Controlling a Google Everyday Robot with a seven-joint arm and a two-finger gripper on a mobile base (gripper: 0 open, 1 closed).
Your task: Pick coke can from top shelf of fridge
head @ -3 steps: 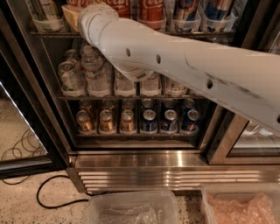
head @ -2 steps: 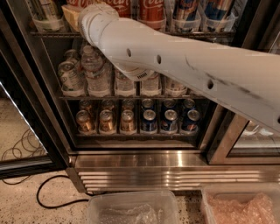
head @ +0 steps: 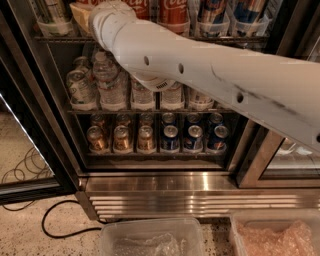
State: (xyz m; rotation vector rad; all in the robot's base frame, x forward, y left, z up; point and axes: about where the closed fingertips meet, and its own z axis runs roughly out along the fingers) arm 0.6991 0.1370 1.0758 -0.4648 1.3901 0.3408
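Camera view: the white arm [head: 210, 75] comes in from the right and slants up to the top left, ending at the level of the top shelf [head: 225, 39]. The claw lies past the upper edge of the picture, and it is together, but I cannot tell whether it is clamped on anything.

The coke can [head: 172, 12] stands on that shelf of the fridge [head: 165, 182], just right of the arm's end, with a second red can [head: 137, 7] partly hidden beside it. Clear tubs [head: 212, 27] further right each hold a blue-and-silver can, and one tub [head: 50, 27] at the far left holds a pale can.

The rack below carries water bottles [head: 107, 85]. The lowest rack has small gold cans [head: 122, 139] on the left and small blue cans [head: 192, 137] on the right.

On the floor in front, a clear bin [head: 150, 237] holds crumpled clear film, and a second bin [head: 277, 235] holds pinkish bubble wrap. A black cable [head: 55, 220] loops nearby.
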